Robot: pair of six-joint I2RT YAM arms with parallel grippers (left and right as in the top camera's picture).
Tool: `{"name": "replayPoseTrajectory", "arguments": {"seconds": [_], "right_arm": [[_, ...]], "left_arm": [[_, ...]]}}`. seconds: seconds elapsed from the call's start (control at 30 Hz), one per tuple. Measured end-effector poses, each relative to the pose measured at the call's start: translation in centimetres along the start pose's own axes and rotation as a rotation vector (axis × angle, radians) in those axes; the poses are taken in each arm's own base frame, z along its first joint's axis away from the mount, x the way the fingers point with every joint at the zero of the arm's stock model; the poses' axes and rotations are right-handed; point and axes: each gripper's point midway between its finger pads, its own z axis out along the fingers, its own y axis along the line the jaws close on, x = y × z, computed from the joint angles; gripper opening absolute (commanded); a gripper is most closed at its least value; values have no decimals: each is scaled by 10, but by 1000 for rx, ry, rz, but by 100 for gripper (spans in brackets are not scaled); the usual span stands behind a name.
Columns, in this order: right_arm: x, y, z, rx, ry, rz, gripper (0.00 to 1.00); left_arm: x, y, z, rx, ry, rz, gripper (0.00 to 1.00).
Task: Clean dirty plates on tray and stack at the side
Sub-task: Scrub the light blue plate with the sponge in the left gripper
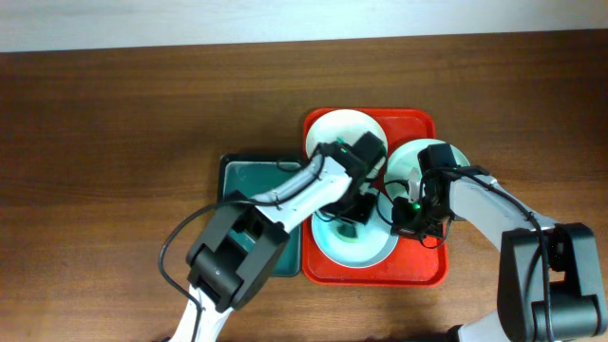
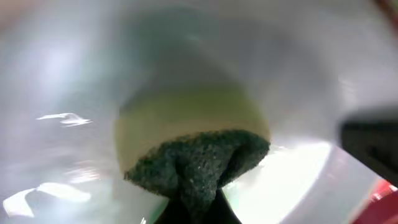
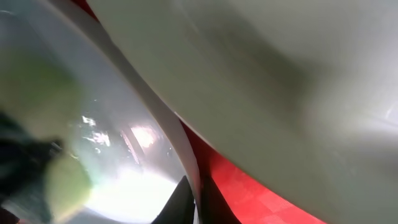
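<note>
The red tray (image 1: 423,268) holds three plates. A white plate (image 1: 342,131) lies at its back left and a pale green plate (image 1: 454,158) at its back right. A pale blue plate (image 1: 369,253) lies at the front. My left gripper (image 1: 353,211) is shut on a dark green and yellow sponge (image 2: 199,163) and presses it onto the pale blue plate (image 2: 62,81). My right gripper (image 1: 407,218) is shut on that plate's right rim (image 3: 181,146), one finger on each side (image 3: 198,200). The pale green plate (image 3: 280,74) looms above the red tray floor (image 3: 249,186).
A smaller dark green tray (image 1: 228,176) stands against the red tray's left side, mostly under my left arm. The two arms are close together over the red tray. Brown wooden table lies all round, with a pale wall along the far edge.
</note>
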Motion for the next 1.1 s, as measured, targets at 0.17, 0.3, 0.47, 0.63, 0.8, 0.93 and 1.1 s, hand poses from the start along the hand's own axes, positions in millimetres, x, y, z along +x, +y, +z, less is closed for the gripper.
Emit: {"name": "replayPoseTrajectory", "arguments": {"seconds": [0.17, 0.3, 0.47, 0.63, 0.8, 0.93, 1.1], "right_arm": [[0, 0, 0, 0, 0, -1, 6], [0, 0, 0, 0, -1, 0, 6], [-1, 2, 0, -7, -4, -3, 6], [-1, 3, 0, -10, -5, -5, 6], [-1, 1, 0, -2, -6, -1, 6], [-2, 0, 0, 3, -8, 4, 6], [-1, 0, 0, 2, -7, 5, 6]], "left_arm": [[6, -17, 5, 78, 29, 83, 0], [10, -11, 4, 32, 44, 74, 0], [26, 32, -6, -282, 61, -91, 0], [23, 57, -14, -374, 34, -198, 0], [0, 56, -12, -209, -14, -245, 0], [-37, 19, -8, 66, -100, -158, 0], [-31, -17, 2, 144, -82, -44, 0]]}}
